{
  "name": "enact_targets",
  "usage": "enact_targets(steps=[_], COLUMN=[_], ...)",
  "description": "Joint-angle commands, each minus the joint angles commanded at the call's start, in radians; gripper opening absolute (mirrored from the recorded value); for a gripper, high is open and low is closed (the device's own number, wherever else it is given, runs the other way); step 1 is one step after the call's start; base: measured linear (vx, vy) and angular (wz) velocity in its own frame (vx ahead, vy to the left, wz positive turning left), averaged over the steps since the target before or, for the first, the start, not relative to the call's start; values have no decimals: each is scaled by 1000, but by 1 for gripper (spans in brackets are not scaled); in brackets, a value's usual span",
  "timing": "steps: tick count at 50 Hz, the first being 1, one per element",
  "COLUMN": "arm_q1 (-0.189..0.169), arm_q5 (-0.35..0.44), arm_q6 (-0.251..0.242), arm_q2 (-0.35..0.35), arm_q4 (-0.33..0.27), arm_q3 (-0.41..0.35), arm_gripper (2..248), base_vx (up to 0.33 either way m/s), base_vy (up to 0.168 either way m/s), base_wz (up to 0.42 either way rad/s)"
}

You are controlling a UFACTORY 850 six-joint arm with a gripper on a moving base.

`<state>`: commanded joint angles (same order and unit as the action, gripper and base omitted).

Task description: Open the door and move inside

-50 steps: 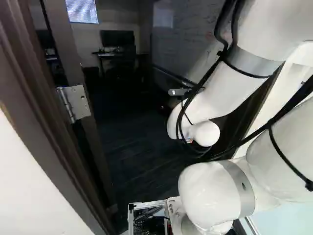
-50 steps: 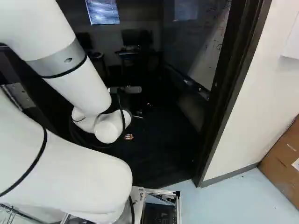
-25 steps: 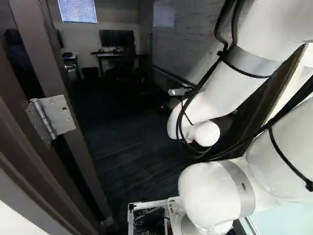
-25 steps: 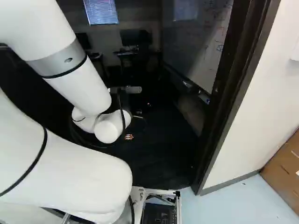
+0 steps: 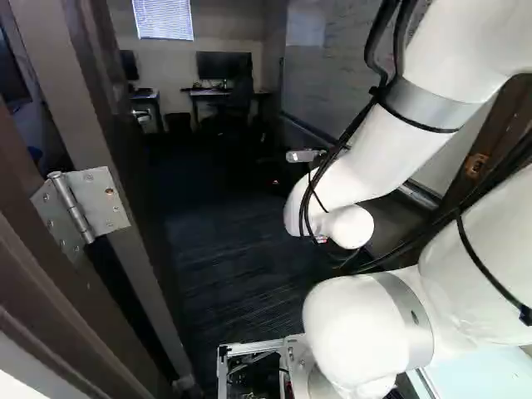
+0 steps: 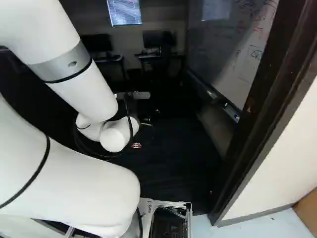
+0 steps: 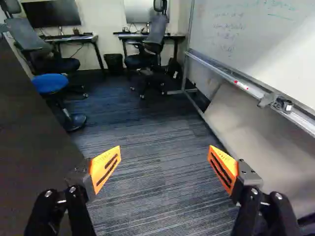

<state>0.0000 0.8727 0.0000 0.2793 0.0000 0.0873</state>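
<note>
The door (image 5: pixel 83 108) stands open at the left of the left base view, its hinge (image 5: pixel 108 199) exposed. The gripper (image 6: pixel 146 127) is spread wide above the carpet (image 7: pixel 157 191), between the door and the whiteboard (image 7: pixel 241 37).

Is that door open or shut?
Open: the door stands swung inward on its hinge, and the room's carpet shows past it.

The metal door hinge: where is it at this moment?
The hinge is at the left of the left base view, with one leaf on the edge of the open door, the other on the door frame.
</note>
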Motion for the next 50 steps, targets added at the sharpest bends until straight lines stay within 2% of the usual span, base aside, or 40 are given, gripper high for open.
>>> enact_targets(steps=[27,38,50], arm_q1=[0,0,0], arm_q5=[0,0,0], arm_q6=[0,0,0], arm_q2=[0,0,0], arm_q4=[0,0,0], arm_q3=[0,0,0], arm_gripper=[247,247,247], base_vx=[139,119,81], base_vy=[5,-66,0], base_wz=[316,-14,-11])
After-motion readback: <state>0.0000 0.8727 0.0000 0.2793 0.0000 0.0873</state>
